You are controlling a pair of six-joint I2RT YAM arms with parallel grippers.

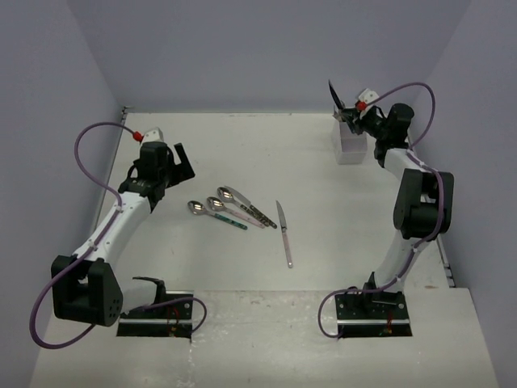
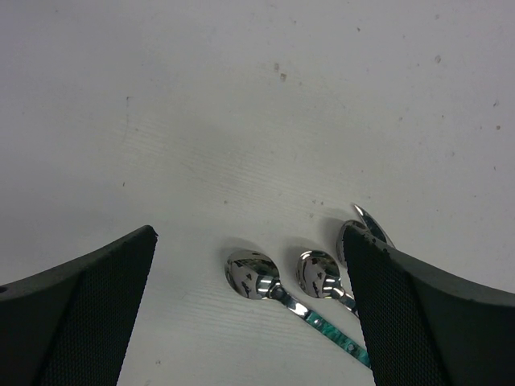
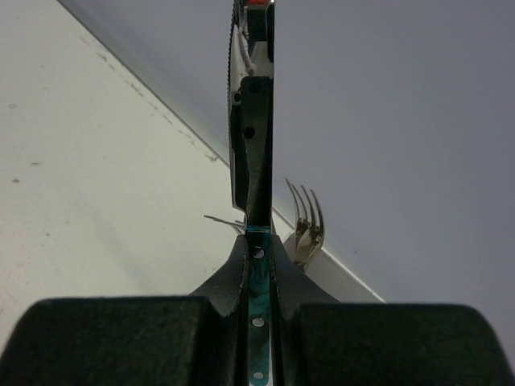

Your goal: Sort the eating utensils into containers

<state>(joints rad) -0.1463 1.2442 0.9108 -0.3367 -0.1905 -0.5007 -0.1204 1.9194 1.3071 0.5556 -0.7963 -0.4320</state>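
Three spoons lie side by side mid-table: a teal-handled one [image 1: 196, 208], one beside it [image 1: 214, 202] and a dark patterned one [image 1: 227, 192]. A pink-handled knife [image 1: 283, 233] lies to their right. My left gripper [image 1: 172, 165] is open and empty above and left of the spoons. In the left wrist view its fingers [image 2: 88, 314] frame the teal spoon [image 2: 251, 273] and the second spoon [image 2: 319, 271]. My right gripper [image 1: 354, 114] is shut on a teal-handled knife [image 3: 257, 277], blade up, over the white holder [image 1: 351, 144]. A fork [image 3: 306, 222] stands behind it.
The grey walls close in the table at the back and on both sides. The holder stands near the back right corner, close to the right arm's upper links. Arm bases and purple cables sit at the near edge.
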